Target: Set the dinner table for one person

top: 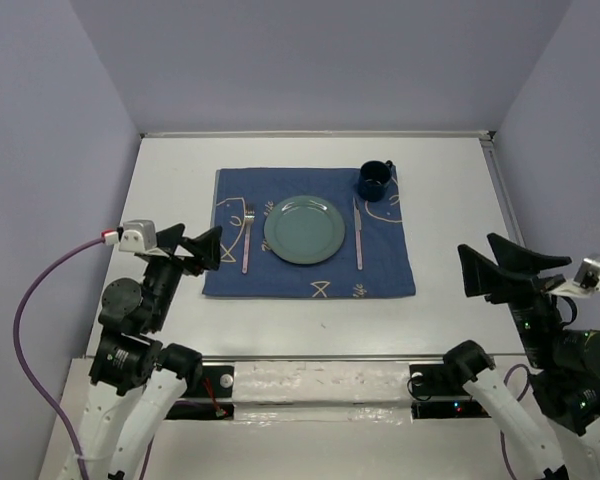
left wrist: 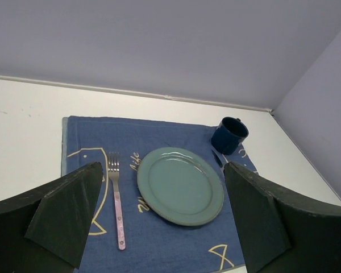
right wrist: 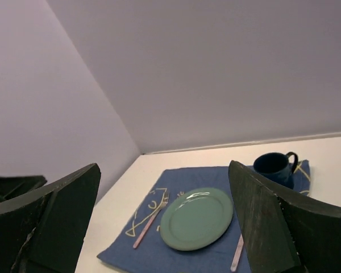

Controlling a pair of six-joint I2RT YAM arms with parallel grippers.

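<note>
The dinner table (top: 170,180) is a white tabletop. On it lies a dark blue placemat (top: 280,282) holding a green plate (top: 303,230), a fork (top: 247,240) to the plate's left, a knife (top: 359,235) to its right and a dark blue mug (top: 375,180) at the far right corner. My left gripper (top: 202,250) hovers open just left of the placemat, holding nothing. At the table's right side, well away from the setting, my right gripper (top: 485,268) is open and empty too. The left wrist view shows the plate (left wrist: 181,185), fork (left wrist: 117,199) and mug (left wrist: 229,135) between its fingers.
Lilac walls close the table in at the back and on both sides. A raised rim (top: 315,133) runs along the table's far edge. A purple cable (top: 40,290) loops off the left arm. The right wrist view shows the plate (right wrist: 196,218) and the knife (right wrist: 237,253).
</note>
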